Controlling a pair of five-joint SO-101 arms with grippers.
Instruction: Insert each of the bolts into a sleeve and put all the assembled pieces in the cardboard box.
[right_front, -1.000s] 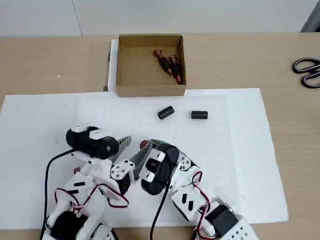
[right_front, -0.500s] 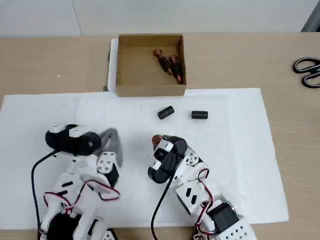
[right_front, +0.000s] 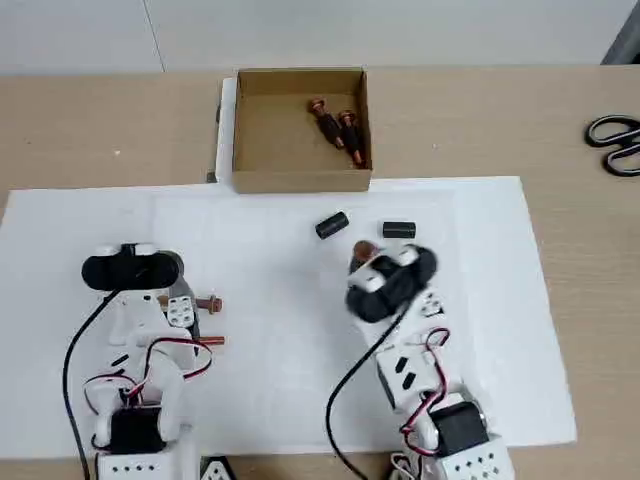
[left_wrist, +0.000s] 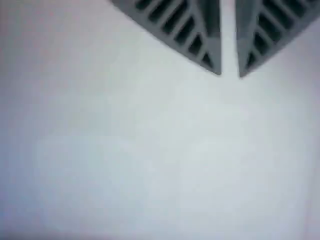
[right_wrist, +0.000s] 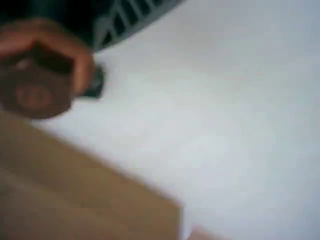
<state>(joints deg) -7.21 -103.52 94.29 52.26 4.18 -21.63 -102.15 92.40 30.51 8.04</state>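
Observation:
My right gripper (right_front: 366, 256) is shut on a copper-headed bolt (right_front: 362, 249), held just short of the two black sleeves (right_front: 332, 225) (right_front: 399, 229) on the white paper. In the right wrist view the bolt's head (right_wrist: 35, 85) sits close beside one sleeve (right_wrist: 95, 82). My left gripper (left_wrist: 229, 74) hangs over bare paper at the left, its grey fingers (left_wrist: 200, 40) nearly together with nothing between them. A loose bolt (right_front: 208, 302) lies on the paper beside the left arm, and what looks like another (right_front: 205, 342) lies just below it. The cardboard box (right_front: 250, 130) holds two assembled pieces (right_front: 335, 125).
White paper (right_front: 480, 330) covers the near table. Scissors (right_front: 615, 143) lie at the far right edge on the bare wood. The box's wall (right_wrist: 75, 200) stands near the right gripper in the right wrist view.
My right arm has carried the bolt away from the left arm and up towards the sleeves. The left arm has drawn back to the left, uncovering the loose bolts.

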